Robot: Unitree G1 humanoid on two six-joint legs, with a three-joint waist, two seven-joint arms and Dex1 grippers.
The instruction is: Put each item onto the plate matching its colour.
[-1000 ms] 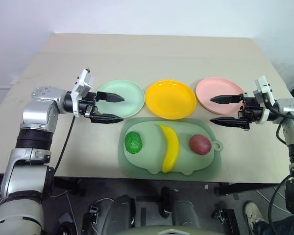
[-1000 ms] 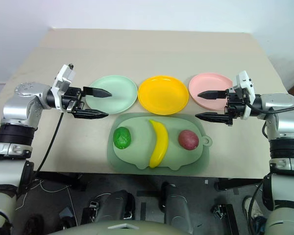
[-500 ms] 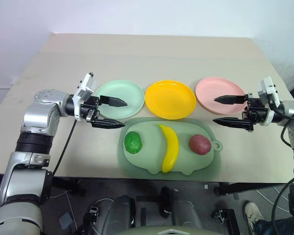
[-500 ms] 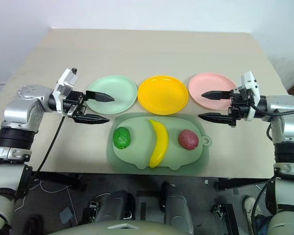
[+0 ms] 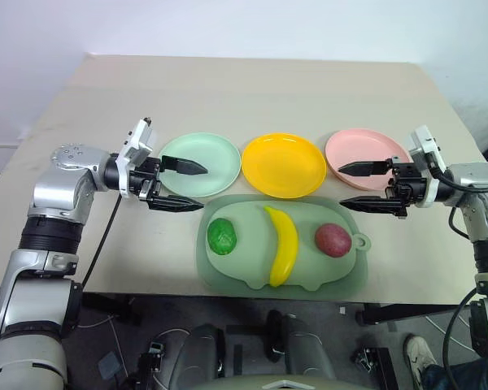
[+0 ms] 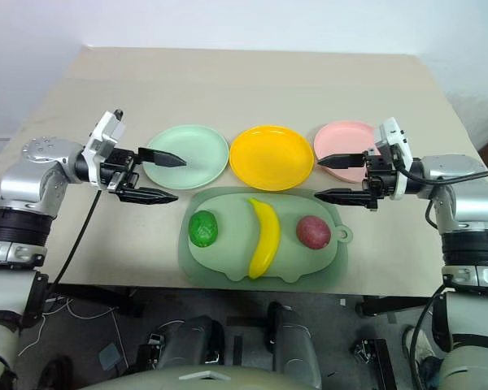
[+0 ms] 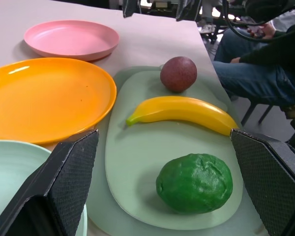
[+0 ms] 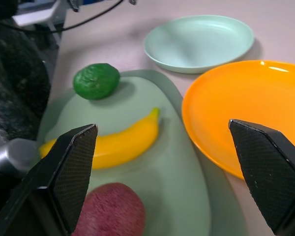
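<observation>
Maroon fruit (image 5: 332, 240) looks round: your right gripper (image 5: 368, 188), like the left gripper (image 5: 183, 186), gapes empty, and an off-centre pinch could roll it off the tray (image 5: 252, 272).

A pale-green pig-shaped tray (image 5: 342, 272) lies near the front edge of a beige table (image 5: 252, 93), in front of a white wall (image 5: 228, 24). Beyond the table, a seated person's jeans-clad legs (image 7: 250, 81) are visible beside chairs.

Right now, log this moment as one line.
left gripper: open, empty | right gripper: open, empty | green fruit, banana, red fruit: on tray | plates: empty
</observation>
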